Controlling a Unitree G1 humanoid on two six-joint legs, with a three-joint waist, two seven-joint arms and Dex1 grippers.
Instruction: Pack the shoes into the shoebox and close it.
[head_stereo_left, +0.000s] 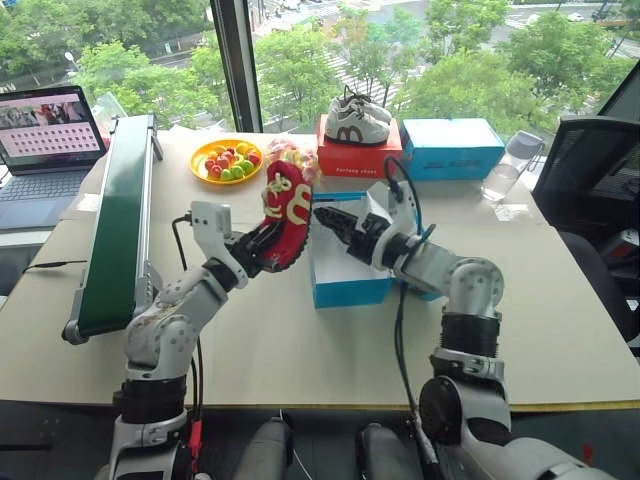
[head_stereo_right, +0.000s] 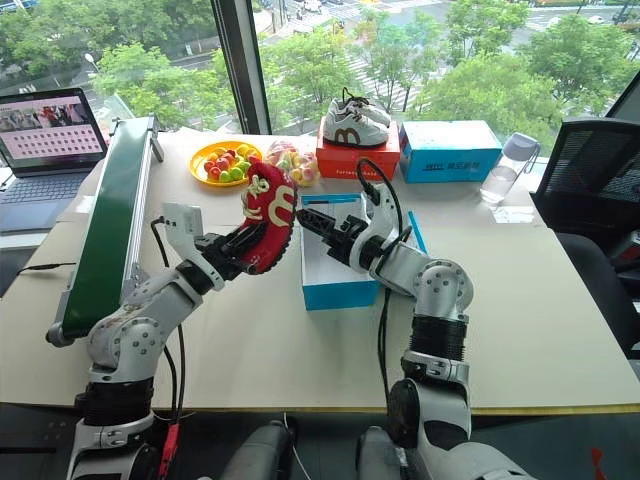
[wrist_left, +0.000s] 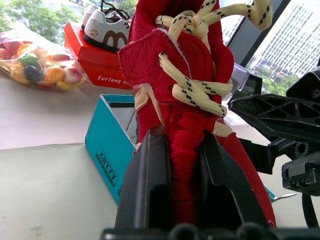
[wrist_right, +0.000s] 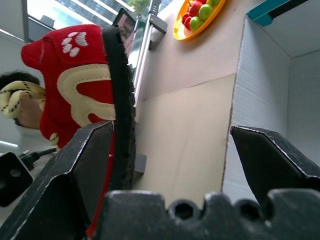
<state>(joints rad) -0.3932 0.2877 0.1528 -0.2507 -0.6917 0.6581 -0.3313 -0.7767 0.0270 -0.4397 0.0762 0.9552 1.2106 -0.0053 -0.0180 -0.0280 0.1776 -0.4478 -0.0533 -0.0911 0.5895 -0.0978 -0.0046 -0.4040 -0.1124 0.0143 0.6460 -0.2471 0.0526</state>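
- Shoe (head_stereo_left: 286, 212), red, clamped upright in my left gripper (head_stereo_left: 262, 243), held above the counter (head_stereo_left: 300, 350) just left of the shoebox (head_stereo_left: 345, 285).
- Right gripper (head_stereo_left: 335, 228) spread wide over the shoebox's open top, beside the shoe's sole.

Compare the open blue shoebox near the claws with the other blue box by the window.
The shoebox stands open with its white inside showing; the other blue box is shut. The shoebox sits mid-table beneath the right claw; the other blue box lies farther back beside the red box. Both are bright blue cardboard with printed lettering.
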